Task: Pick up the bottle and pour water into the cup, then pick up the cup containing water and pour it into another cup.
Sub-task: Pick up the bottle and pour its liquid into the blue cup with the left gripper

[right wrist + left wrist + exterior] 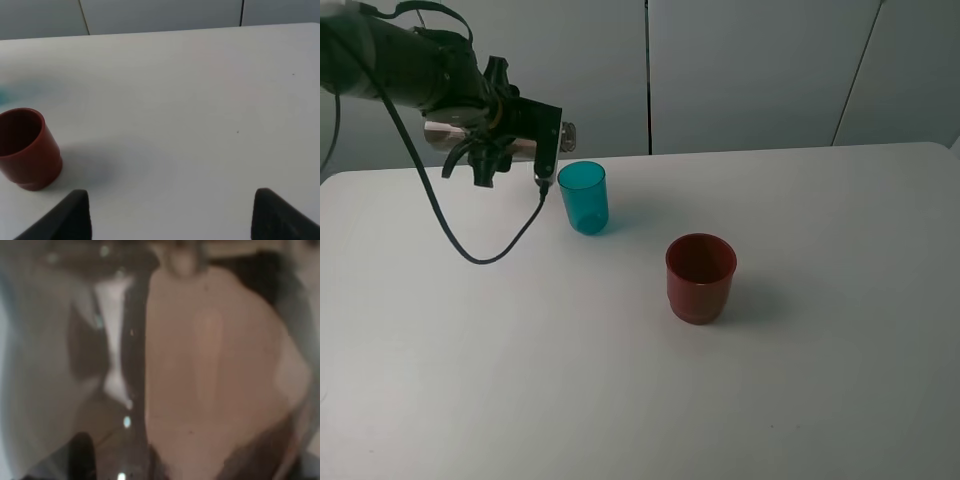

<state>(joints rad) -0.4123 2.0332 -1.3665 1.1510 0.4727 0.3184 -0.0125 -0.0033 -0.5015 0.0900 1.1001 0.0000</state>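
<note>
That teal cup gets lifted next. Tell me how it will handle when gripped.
The teal cup looks like thin translucent plastic, so it is probably light and may flex if squeezed. It tapers to a narrower base, so a push near the rim could tip it.

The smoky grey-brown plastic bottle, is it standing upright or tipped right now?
Tipped. The smoky grey-brown plastic bottle lies nearly level in the left gripper, its neck pointing toward the translucent teal tumbler. Flowing water: cannot tell.
</note>
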